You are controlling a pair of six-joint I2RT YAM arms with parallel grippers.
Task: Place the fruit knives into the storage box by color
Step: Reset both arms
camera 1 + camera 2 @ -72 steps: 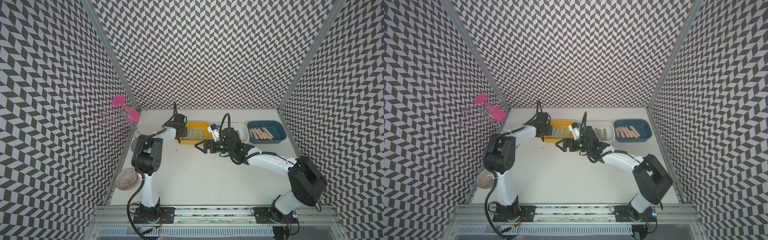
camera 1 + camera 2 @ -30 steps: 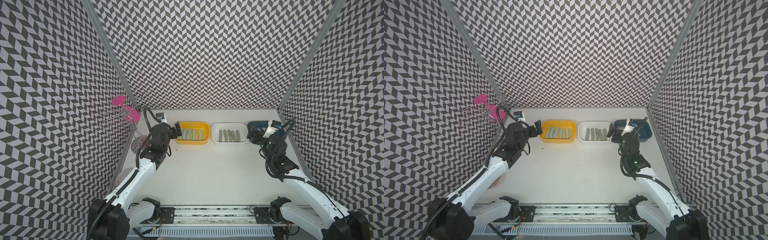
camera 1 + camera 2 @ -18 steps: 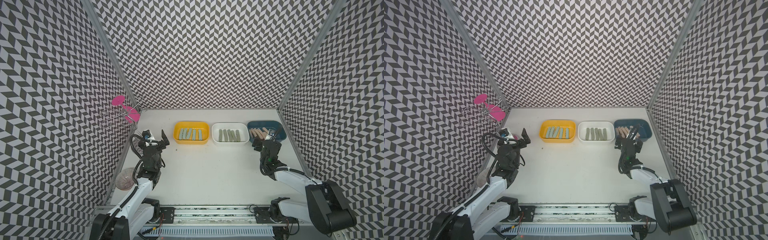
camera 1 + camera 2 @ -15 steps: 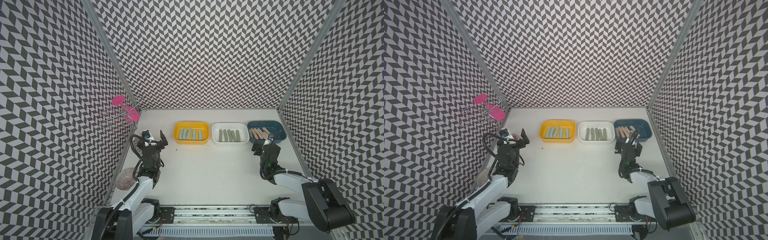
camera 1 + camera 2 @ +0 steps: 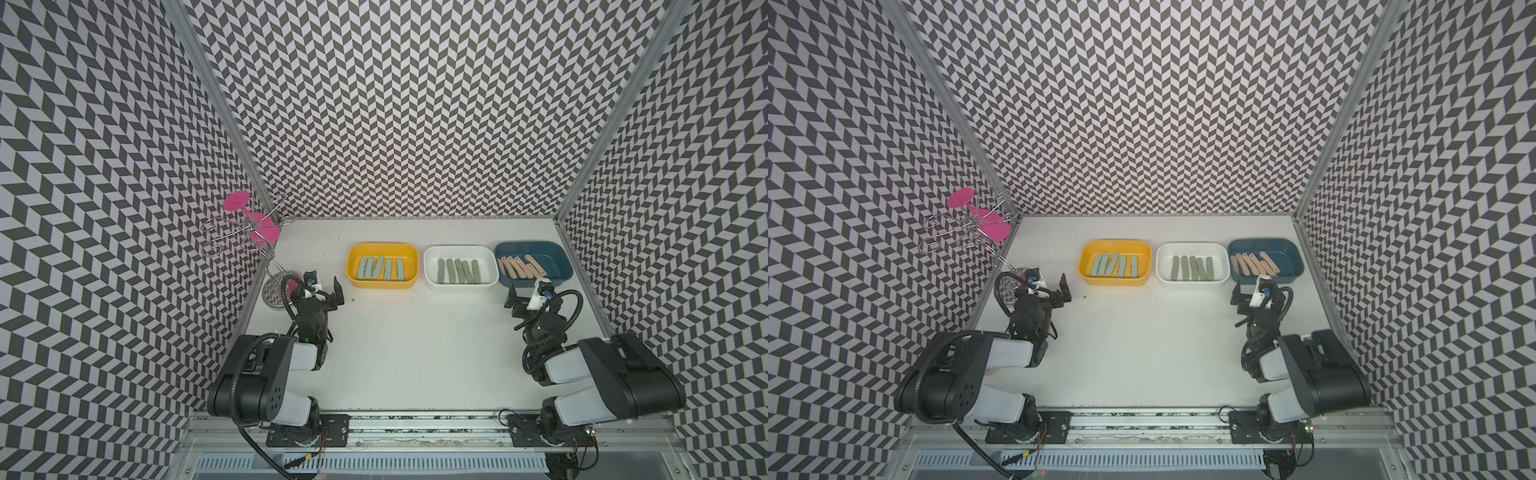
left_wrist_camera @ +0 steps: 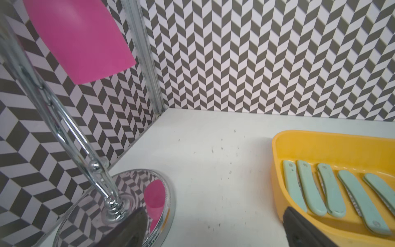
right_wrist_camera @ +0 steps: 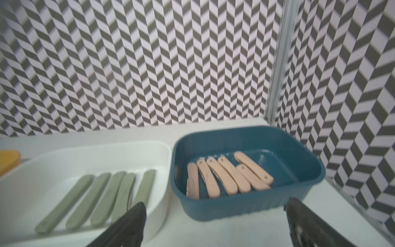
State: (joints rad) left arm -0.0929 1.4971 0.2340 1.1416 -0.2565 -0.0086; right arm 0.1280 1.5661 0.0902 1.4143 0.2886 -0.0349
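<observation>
Fruit knives [image 5: 1192, 268] lie sorted in three storage boxes, one colour per box. Clock set on the table [image 5: 415, 353] in both top views, back wall at 12.

- Yellow box [image 5: 382, 246], 11 o'clock: five mint-blue knives [image 5: 381, 269], flat, side by side.
- White box [image 5: 460, 248], 12 o'clock: five sage-green knives [image 5: 459, 272], flat, side by side.
- Blue box [image 5: 552, 259], 1 o'clock: peach knives [image 5: 521, 267], fanned, some overlapping.
- White and blue boxes stand just beside each other. Cannot tell whether they touch.

Left gripper [image 6: 213, 211], 9 o'clock: jaws wide apart, nothing between them. It sits near the yellow box, with the round base [image 6: 115, 209] of a chrome rack [image 5: 245, 237] just beside it.

Right gripper [image 7: 217, 204], 3 o'clock: jaws wide apart, nothing held, facing the blue box from just short of its near wall.

The rack stands in the 10 o'clock corner with a pink glass [image 5: 259, 226] hanging bowl-down.
</observation>
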